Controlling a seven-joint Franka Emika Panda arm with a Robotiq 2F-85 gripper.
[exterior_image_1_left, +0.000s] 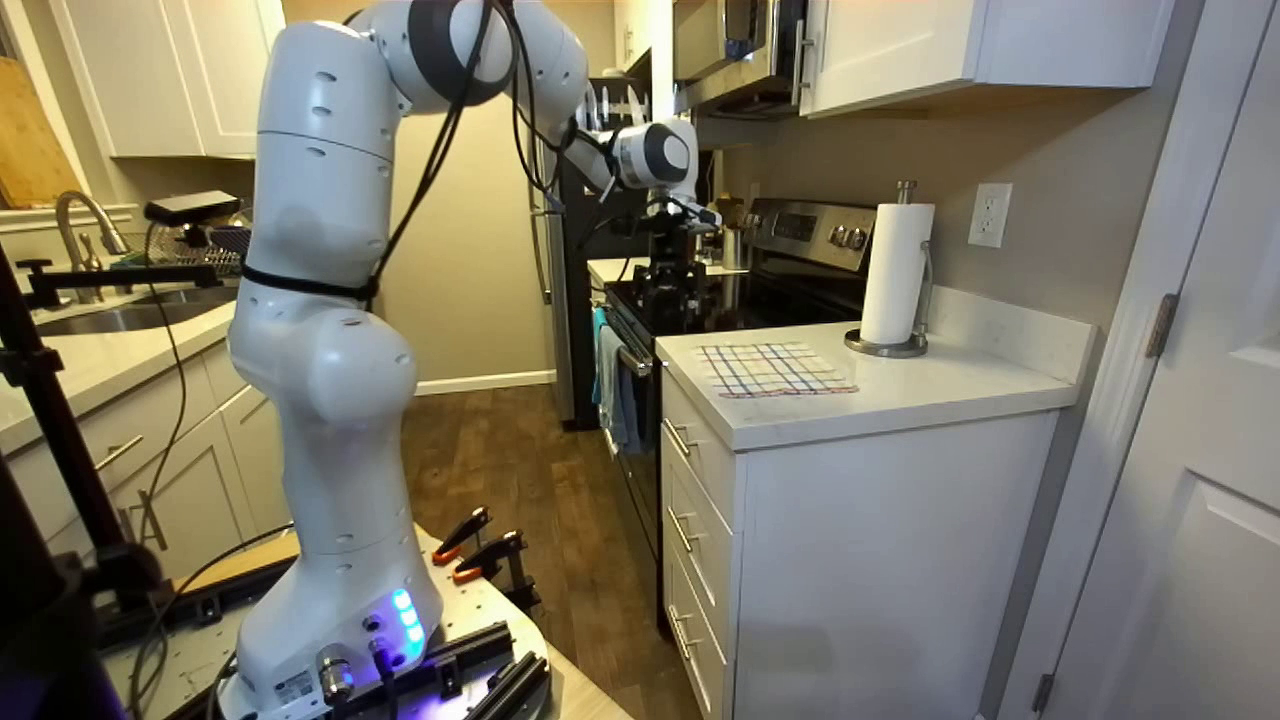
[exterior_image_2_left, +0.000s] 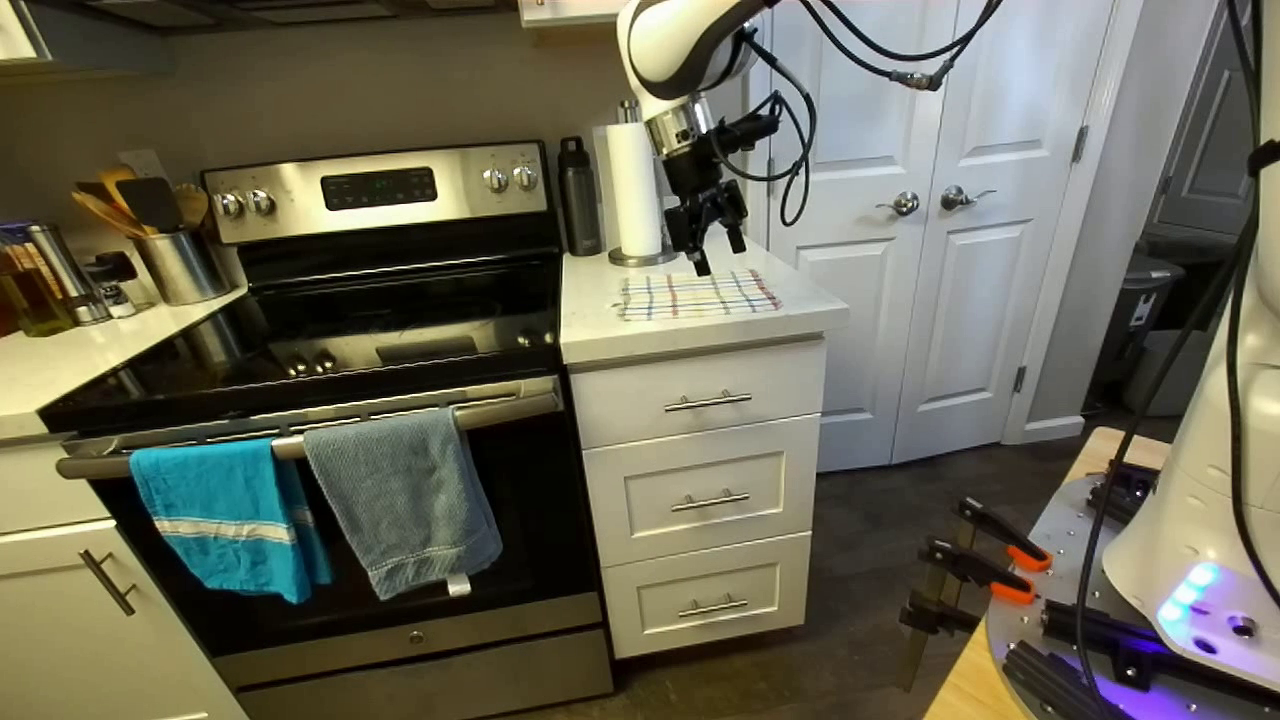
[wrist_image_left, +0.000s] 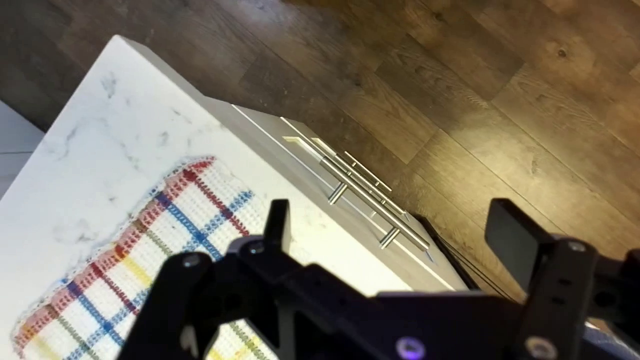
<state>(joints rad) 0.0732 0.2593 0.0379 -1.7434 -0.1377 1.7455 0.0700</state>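
The claw (wrist_image_left: 392, 225), spread apart (and empty), hung near the front edge of the tabletop (wrist_image_left: 90, 165); too low a sweep risked rucking the cloth (wrist_image_left: 135, 265).

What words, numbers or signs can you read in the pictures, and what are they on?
None that I can read. Any writing here is too small or blurred:
The sticker on the robot's base
The display on the stove
The round badge low on the stove
The white label on the dark bin
The tag on the gray-blue towel
The checkered cloth shows colored lines, no writing that I can see.
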